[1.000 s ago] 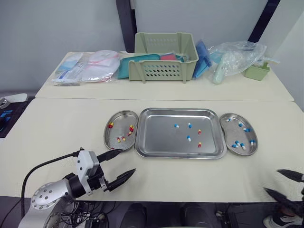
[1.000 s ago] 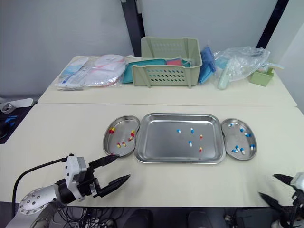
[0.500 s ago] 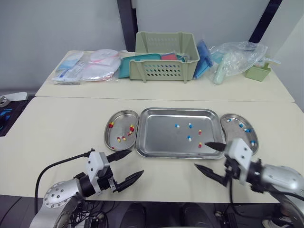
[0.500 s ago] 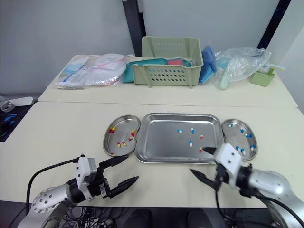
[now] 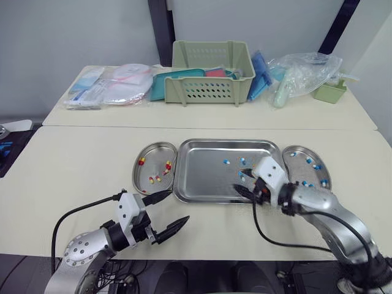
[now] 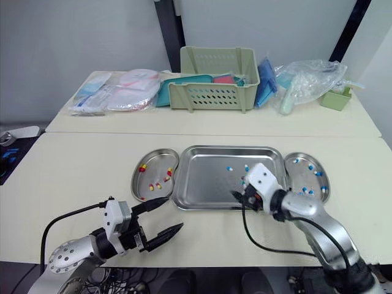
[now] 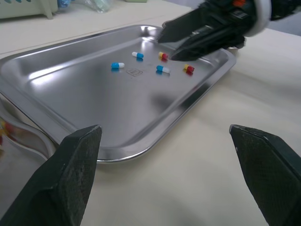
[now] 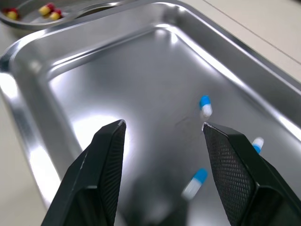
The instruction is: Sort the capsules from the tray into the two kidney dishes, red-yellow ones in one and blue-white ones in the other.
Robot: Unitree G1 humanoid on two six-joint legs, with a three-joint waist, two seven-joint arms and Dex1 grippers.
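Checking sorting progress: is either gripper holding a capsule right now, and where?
Nothing is held. The right gripper hangs open and empty over the tray; the left gripper is open and empty over the table.

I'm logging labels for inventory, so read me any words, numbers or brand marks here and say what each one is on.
No text here can be read.
Small stamped mark on the floor of the tray: too blurred to read.
Print on the sealed packets on the rear table: too small to read.
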